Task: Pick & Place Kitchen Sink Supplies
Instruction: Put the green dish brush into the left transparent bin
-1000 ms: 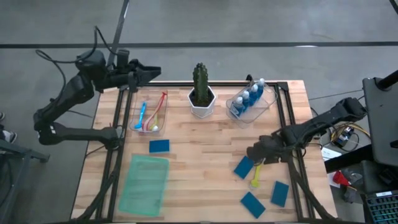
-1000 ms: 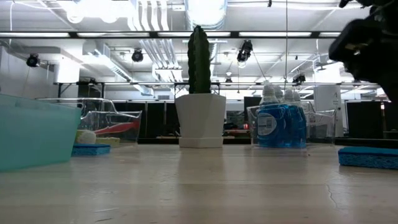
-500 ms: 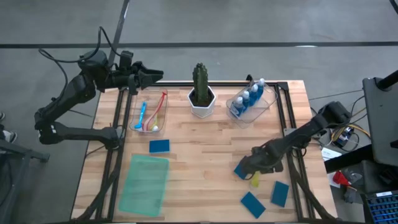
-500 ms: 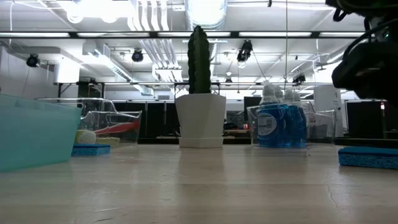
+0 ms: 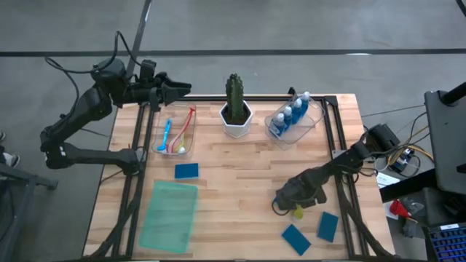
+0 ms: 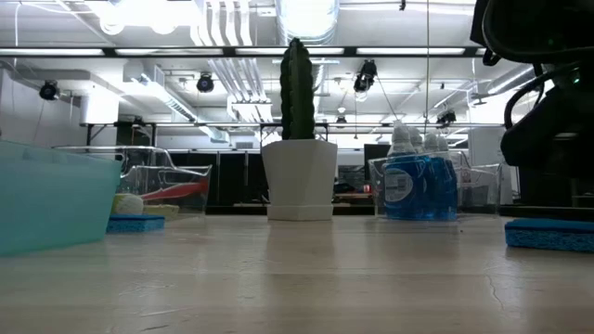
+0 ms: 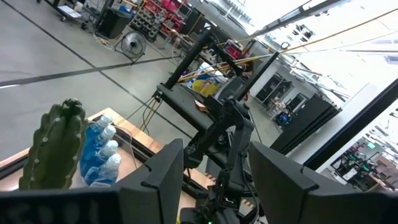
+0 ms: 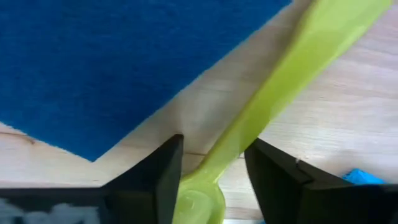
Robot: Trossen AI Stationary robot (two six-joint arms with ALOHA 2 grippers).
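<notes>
A lime brush lies flat on the table at the near right, its handle running past the corner of a blue sponge. My right gripper is down over it, open, one finger on each side of the handle. Two more sponges lie nearer the front edge, and another lies left of centre. Blue bottles stand in a clear bin at the back. My left gripper hangs open above the far left corner, with nothing between its fingers. My right gripper straddles the lime brush's handle, coming from above and pointing steeply down, with the fingers across the handle. One finger stands right against the handle, and I cannot tell whether it touches. The brush rests on the table.
A cactus in a white pot stands at the back centre. A clear bin with pink, blue and yellow brushes sits at the back left. A translucent green tray lies at the near left. Black frame rails run along both table sides.
My right gripper has come down and moved toward the table's near and left edges, from above the brush's far end to low over the sponge and the lime brush. The brush and the sponges have stayed where they were.
</notes>
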